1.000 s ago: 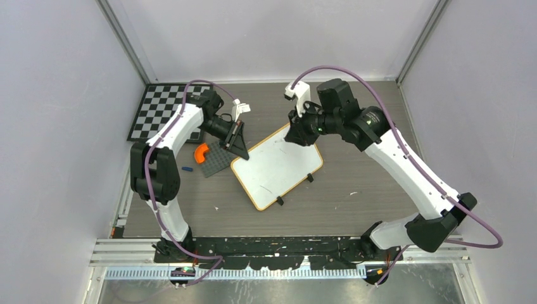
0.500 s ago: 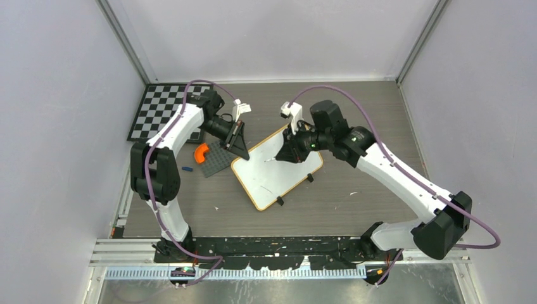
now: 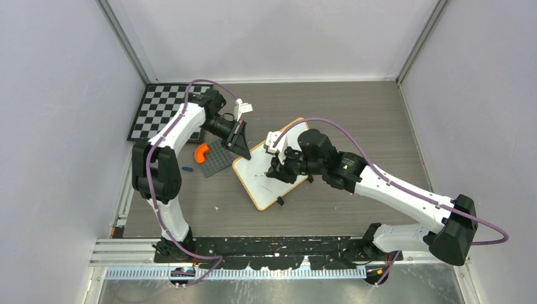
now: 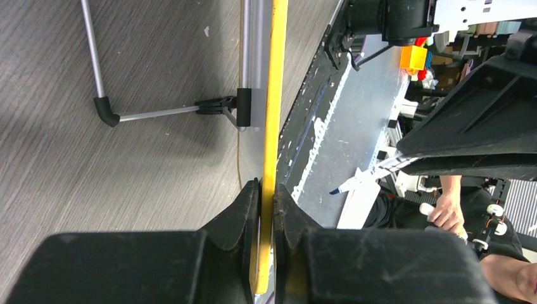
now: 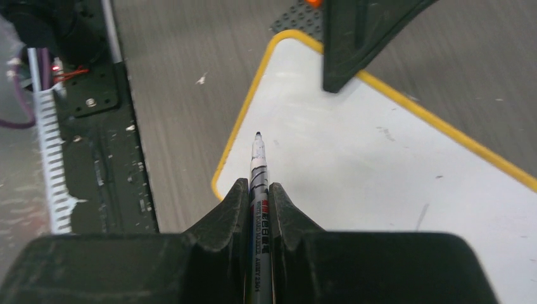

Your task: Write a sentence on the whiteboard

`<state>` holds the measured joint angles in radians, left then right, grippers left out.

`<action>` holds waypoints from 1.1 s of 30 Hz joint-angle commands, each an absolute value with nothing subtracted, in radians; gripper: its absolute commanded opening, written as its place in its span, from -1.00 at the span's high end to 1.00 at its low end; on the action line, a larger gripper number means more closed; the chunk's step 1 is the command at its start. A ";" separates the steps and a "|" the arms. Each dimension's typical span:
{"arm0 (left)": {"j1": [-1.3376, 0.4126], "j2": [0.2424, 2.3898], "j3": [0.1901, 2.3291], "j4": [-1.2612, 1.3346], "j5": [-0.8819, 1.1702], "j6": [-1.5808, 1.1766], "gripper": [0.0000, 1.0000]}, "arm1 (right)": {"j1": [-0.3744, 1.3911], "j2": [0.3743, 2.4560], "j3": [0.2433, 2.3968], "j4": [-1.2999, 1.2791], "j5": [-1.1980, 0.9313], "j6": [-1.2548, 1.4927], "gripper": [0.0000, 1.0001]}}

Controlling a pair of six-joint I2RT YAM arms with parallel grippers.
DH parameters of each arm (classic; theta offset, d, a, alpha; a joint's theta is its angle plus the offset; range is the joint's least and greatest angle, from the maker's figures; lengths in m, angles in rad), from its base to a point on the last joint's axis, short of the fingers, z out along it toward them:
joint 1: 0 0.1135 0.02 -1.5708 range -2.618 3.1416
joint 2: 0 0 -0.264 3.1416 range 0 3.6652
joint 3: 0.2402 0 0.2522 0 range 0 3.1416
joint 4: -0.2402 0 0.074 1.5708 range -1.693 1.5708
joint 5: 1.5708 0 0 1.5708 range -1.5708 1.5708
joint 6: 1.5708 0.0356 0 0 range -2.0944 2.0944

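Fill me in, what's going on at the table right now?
The left gripper is shut on the whiteboard at its yellow edge, steadying it. The right gripper holds a marker, tip pointed at the board near a rounded corner; contact can't be told. No writing shows on the board, only a few faint stray marks.

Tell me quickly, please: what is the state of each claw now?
Left claw: closed on the edge of the whiteboard.
Right claw: closed, holding a marker.
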<state>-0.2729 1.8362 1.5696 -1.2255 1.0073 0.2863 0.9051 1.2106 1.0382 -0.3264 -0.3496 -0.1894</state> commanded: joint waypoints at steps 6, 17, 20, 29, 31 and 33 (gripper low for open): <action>-0.326 1.881 1.626 -1.199 0.901 0.316 1.00 | 0.901 1.170 1.071 -0.222 -0.188 -0.251 1.00; -0.344 1.924 1.699 -1.217 0.899 0.353 1.00 | 0.958 1.280 1.141 -0.245 -0.175 -0.225 0.99; -0.345 1.935 1.702 -1.221 0.893 0.362 1.00 | 0.983 1.307 1.153 -0.253 -0.156 -0.244 1.00; -0.345 1.927 1.701 -1.221 0.894 0.362 1.00 | 0.991 1.329 1.177 -0.231 -0.085 -0.251 0.99; -0.345 1.931 1.709 -1.225 0.896 0.361 1.00 | 0.991 1.333 1.182 -0.226 -0.080 -0.241 0.99; -0.345 1.934 1.714 -1.230 0.896 0.361 1.00 | 0.991 1.339 1.183 -0.226 -0.081 -0.236 1.00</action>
<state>-0.3286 1.8946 1.6886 -1.2778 0.9485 0.3412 0.9882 1.3361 1.1332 -0.2760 -0.1097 -0.2363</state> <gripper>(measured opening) 0.102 0.178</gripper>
